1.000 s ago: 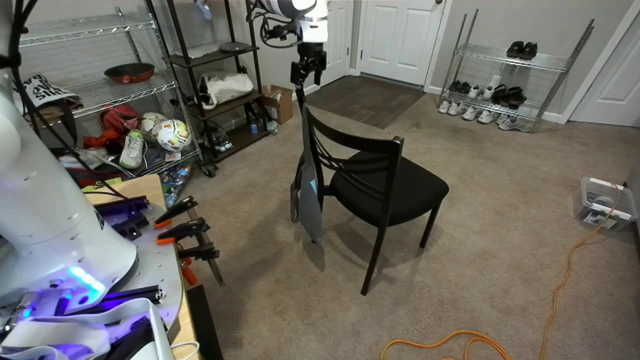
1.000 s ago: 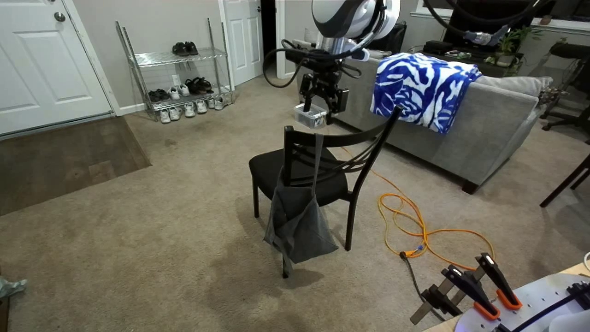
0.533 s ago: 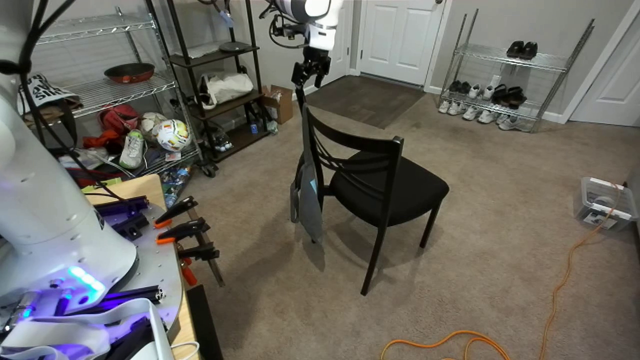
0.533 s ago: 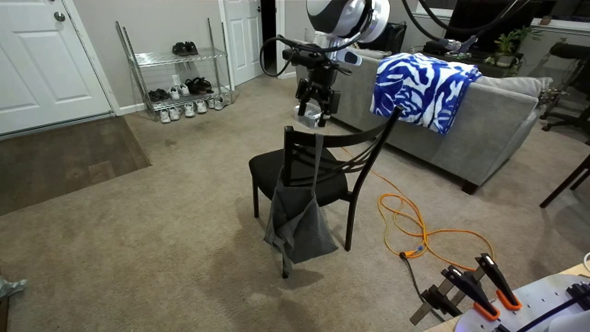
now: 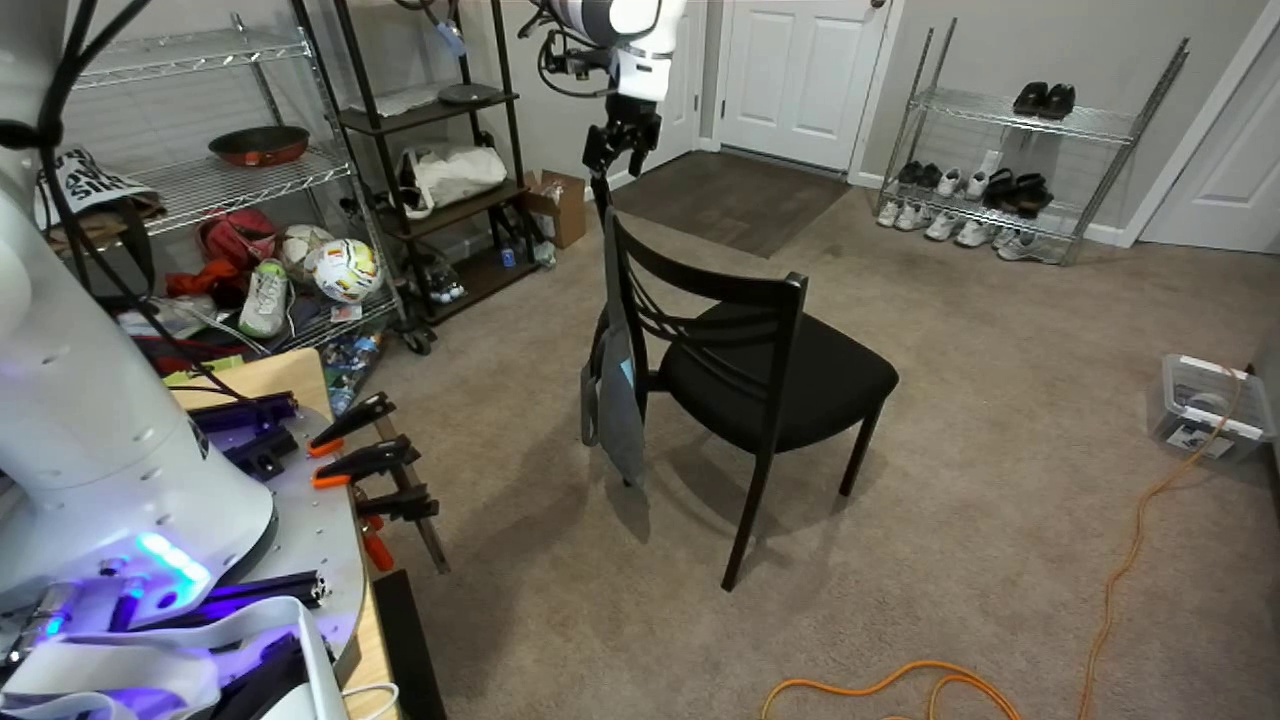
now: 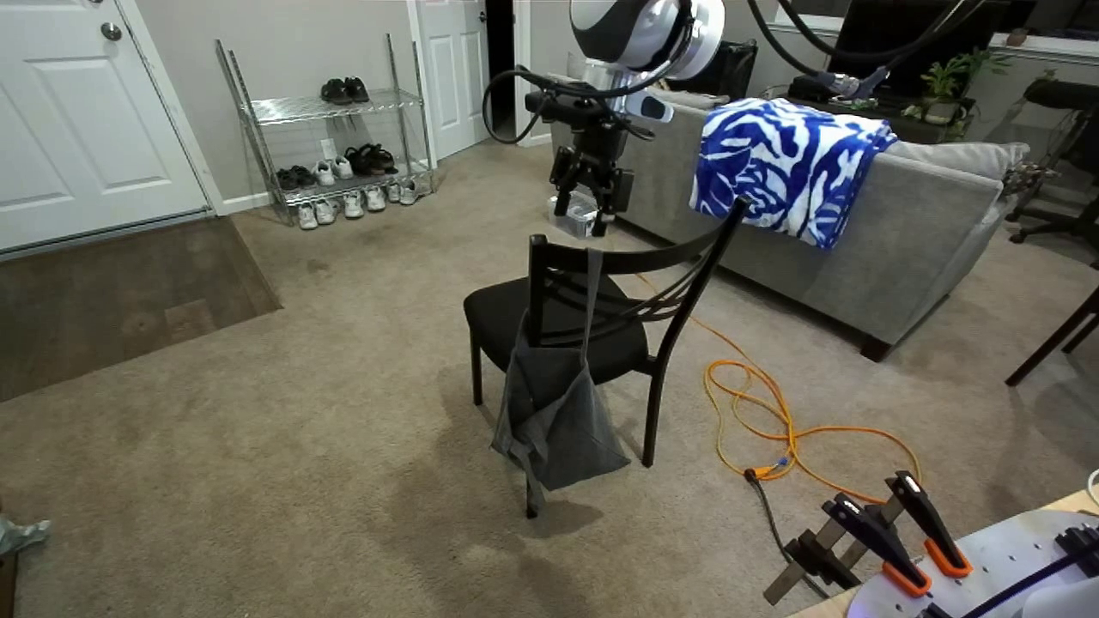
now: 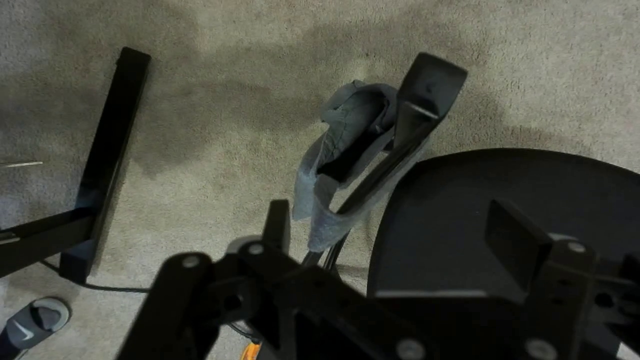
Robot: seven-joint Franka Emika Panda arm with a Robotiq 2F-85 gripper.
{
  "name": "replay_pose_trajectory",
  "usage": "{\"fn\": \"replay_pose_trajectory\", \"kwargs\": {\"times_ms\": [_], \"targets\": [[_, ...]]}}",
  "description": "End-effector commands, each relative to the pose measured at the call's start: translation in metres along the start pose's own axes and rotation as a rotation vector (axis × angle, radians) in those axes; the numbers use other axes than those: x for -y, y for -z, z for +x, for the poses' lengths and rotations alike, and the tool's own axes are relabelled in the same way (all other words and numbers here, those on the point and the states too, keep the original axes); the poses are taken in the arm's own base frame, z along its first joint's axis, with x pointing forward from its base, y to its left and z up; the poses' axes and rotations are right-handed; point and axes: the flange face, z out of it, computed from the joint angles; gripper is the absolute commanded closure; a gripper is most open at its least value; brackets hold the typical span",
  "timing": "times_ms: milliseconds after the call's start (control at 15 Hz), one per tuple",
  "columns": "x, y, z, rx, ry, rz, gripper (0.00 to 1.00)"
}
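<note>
My gripper (image 7: 395,225) is open, its two black fingers wide apart with nothing between them. It points down above the backrest of a black chair (image 6: 640,256) and looks apart from it. From one end of that backrest a grey cloth bag (image 6: 573,421) hangs by its strap (image 6: 594,292). The wrist view shows the bag (image 7: 345,140) from above, its mouth partly spread and the strap looped over the top rail near the left finger. The dark chair seat (image 7: 450,200) lies to one side of the backrest. In an exterior view the bag (image 5: 622,410) appears edge-on.
Bar clamps (image 5: 365,460) stick out from the robot's table edge. Wire shelving (image 5: 240,185) and a dark rack (image 5: 465,195) stand along the wall. A grey sofa (image 6: 901,249) is behind the chair, and an orange cord (image 6: 786,412) lies coiled on the carpet.
Over the first half second the arm shifted slightly left and down toward the chair's backrest in an exterior view. Since then it has held still. Bag and chair have not moved.
</note>
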Motion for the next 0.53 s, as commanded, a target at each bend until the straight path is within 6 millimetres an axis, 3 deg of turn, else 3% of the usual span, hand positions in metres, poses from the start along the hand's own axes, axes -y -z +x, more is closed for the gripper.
{"fn": "replay_pose_trajectory", "kwargs": {"times_ms": [0, 467], "targets": [[0.000, 0.000, 0.000, 0.000, 0.000, -0.001, 0.00], [-0.014, -0.017, -0.011, -0.025, -0.030, 0.031, 0.00]]}}
